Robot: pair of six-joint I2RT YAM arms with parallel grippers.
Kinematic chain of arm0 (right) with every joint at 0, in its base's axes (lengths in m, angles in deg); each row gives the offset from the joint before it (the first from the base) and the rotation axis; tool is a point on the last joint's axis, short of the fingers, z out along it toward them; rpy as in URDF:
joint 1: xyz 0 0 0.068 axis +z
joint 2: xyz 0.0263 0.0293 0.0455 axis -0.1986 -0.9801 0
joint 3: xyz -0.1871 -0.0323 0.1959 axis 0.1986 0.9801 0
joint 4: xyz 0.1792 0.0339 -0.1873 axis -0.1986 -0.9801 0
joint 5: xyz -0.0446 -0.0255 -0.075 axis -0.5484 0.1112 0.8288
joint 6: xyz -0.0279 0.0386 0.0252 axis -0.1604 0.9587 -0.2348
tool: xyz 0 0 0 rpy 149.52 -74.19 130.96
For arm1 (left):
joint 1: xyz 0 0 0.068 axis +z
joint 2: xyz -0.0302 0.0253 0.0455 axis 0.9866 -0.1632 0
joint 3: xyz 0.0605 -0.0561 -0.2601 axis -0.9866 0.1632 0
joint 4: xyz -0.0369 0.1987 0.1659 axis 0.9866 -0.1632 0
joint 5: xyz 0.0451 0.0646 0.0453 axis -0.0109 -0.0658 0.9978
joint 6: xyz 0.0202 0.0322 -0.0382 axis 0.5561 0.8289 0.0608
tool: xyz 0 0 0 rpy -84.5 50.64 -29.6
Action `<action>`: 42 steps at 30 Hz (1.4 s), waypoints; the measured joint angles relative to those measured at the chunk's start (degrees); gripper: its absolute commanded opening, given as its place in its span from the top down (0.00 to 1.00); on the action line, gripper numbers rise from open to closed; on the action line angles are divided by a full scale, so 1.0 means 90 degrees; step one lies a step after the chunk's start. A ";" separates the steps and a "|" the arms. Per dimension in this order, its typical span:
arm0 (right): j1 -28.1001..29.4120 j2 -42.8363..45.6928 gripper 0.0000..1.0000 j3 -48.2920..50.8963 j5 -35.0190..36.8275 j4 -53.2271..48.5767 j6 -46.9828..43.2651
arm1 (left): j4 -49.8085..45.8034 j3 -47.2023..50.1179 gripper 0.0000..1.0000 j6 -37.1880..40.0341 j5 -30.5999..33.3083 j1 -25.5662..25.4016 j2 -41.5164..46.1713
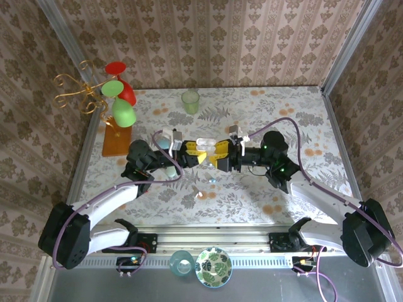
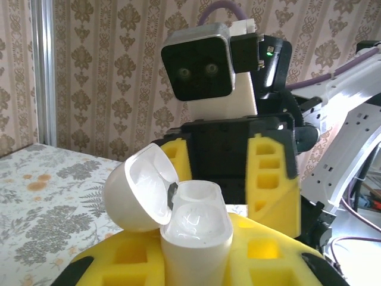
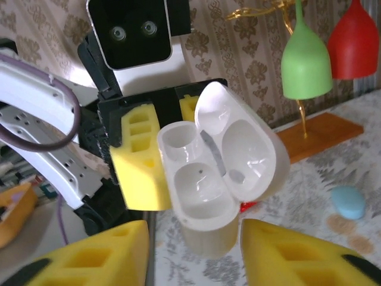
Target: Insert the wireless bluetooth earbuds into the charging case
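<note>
Hard to make out: the earbuds are tiny pale specks on the table in the top view, just in front of the two grippers. They are too small to tell colour or which way they lie.
Cut off: the foot of the charging case sinks out of sight between the yellow pads in the left wrist view. In the top view the grippers crowd around it.
Case: white, upright, its lid swung open to one side. Both hollows look bare in the right wrist view.
Left arm: stretched towards the middle of the table, wrist level. The left gripper is clamped tight on the case's lower body.
Right arm: reaching in from the other side, nose to nose with the left. The right gripper has its yellow fingers spread, with a gap showing on either side of the case and nothing in them.
Beyond: a light blue case lies on the table, well apart.
</note>
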 measured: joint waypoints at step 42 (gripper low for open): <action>0.0843 -0.0600 0.47 0.0308 0.4163 -0.4165 0.2514 | 0.2038 0.1095 1.00 0.2132 0.1151 0.0797 -0.0440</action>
